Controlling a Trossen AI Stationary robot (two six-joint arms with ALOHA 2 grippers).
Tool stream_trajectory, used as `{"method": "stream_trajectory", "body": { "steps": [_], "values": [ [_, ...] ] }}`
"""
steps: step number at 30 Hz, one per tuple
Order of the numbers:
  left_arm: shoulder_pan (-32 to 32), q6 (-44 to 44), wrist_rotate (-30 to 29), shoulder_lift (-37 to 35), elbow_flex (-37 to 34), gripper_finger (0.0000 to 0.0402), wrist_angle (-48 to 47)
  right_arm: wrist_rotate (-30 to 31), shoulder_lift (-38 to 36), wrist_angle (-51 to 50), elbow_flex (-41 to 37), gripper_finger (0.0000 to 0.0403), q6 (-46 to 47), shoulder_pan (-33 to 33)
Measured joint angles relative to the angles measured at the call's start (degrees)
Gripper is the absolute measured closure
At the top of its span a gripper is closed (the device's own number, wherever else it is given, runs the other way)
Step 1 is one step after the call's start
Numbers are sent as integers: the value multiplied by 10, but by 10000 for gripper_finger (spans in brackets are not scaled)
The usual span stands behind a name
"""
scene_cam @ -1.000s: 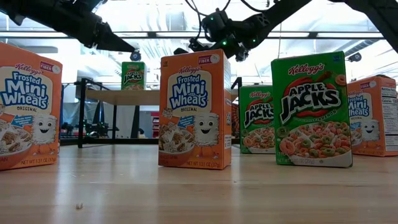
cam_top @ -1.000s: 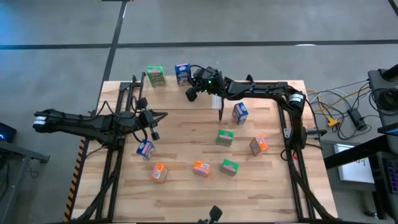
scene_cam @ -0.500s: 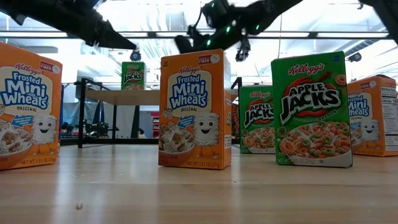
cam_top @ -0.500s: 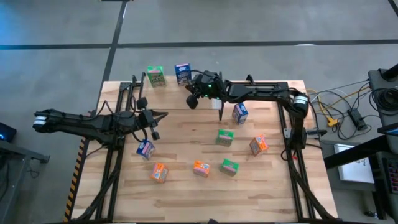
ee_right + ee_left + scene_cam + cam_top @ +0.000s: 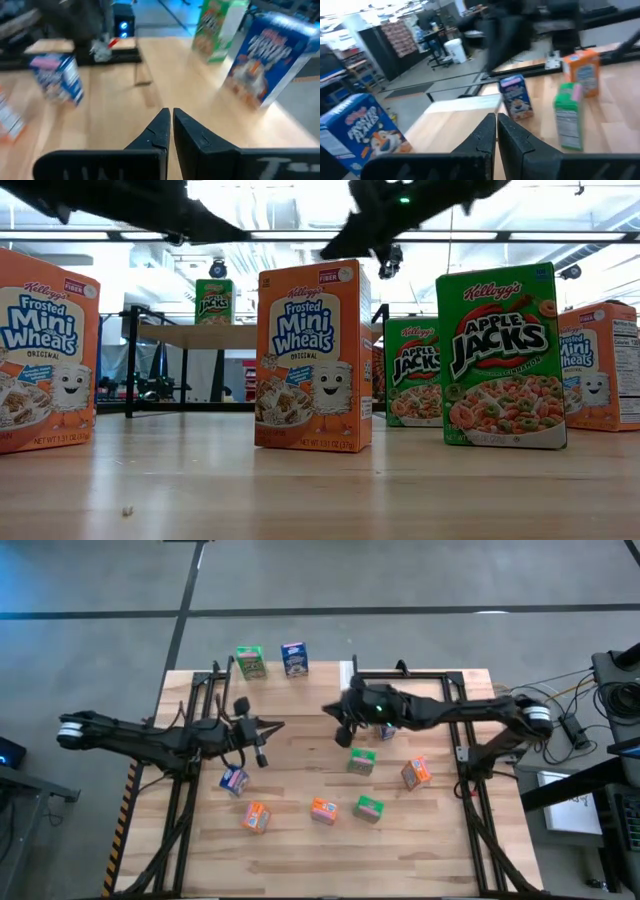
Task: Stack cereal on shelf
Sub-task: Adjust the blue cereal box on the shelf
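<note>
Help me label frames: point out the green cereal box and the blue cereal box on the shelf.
green cereal box (image 5: 250, 662), high view, its top face.
blue cereal box (image 5: 294, 658), high view, its top face.

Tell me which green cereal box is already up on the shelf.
The green box at the table's far edge, standing beside a blue box on the shelf. The other two green boxes sit on the tabletop among the orange ones.
</note>
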Motion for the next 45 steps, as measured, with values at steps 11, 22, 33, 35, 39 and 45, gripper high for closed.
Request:
{"method": "stream_trajectory", "body": {
  "steps": [11, 22, 33, 35, 39, 45],
  "values": [
    [19, -2, -94, 119, 71, 401, -1, -19, -129, 102, -179, 390, -5, 18],
    [110, -15, -94, 204, 180, 401, -157, -33, -226, 167, -280, 390, -26, 18],
    [177, -16, -93, 279, 270, 401, -256, -32, -263, 166, -321, 390, -54, 18],
    [185, -15, -92, 290, 278, 402, -255, -33, -272, 162, -328, 390, -58, 18],
    [199, -11, -91, 304, 284, 402, -256, -33, -292, 161, -338, 390, -69, 18],
    [219, -11, -92, 309, 284, 401, -259, -48, -337, 160, -350, 390, -72, 17]
  ]
}}
